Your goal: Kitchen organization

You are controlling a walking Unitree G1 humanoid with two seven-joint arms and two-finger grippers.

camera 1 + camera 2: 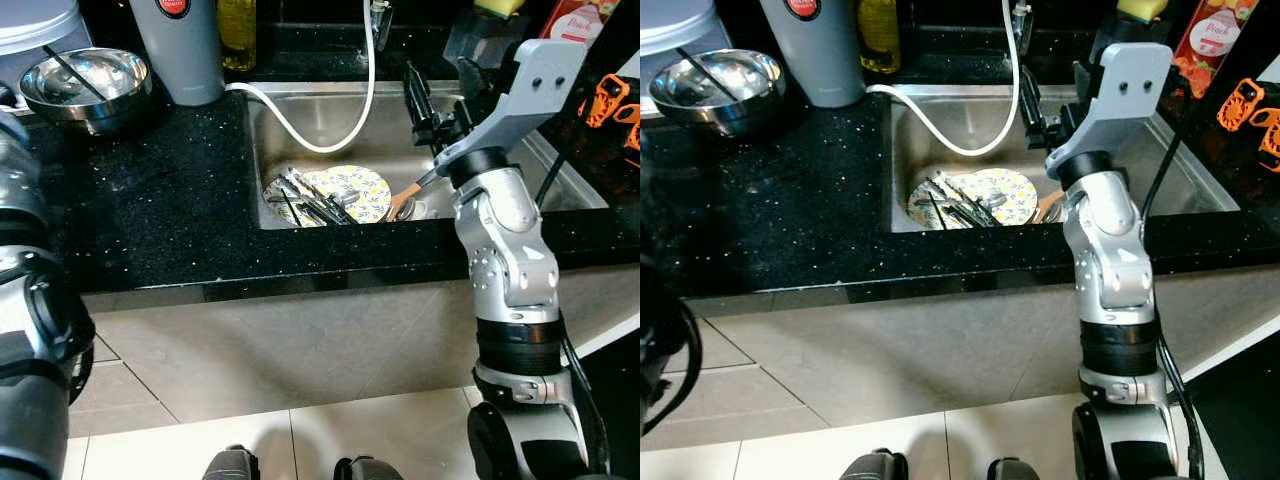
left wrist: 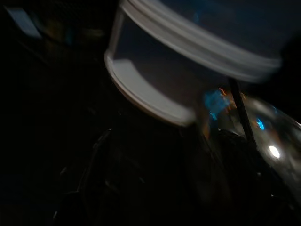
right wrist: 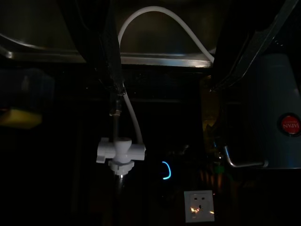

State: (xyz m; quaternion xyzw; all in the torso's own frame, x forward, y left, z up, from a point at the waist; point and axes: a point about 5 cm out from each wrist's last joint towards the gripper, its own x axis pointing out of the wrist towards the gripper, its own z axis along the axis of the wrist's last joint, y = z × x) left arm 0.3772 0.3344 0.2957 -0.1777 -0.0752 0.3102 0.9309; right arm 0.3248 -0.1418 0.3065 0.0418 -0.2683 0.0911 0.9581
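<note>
My right gripper (image 1: 437,80) is raised over the steel sink (image 1: 300,120), its two black fingers pointing toward the back wall. In the right wrist view the gripper (image 3: 167,89) stands open with nothing between its fingers, facing the faucet's white valve (image 3: 120,151). In the sink lies a yellow patterned plate (image 1: 350,190) with several pieces of cutlery (image 1: 310,200) across it and a wooden spoon (image 1: 405,195) beside it. My left arm (image 1: 30,330) hangs at the left. The dark left wrist view shows a white tub (image 2: 155,94) and a steel bowl (image 2: 268,141).
A steel bowl (image 1: 85,85) with a black stick in it sits on the black counter (image 1: 150,200) at the far left. A grey flask (image 1: 185,50) and a yellow bottle (image 1: 237,30) stand to the left of the sink, and a white hose (image 1: 330,145) loops over it. Orange items (image 1: 610,100) lie on the right.
</note>
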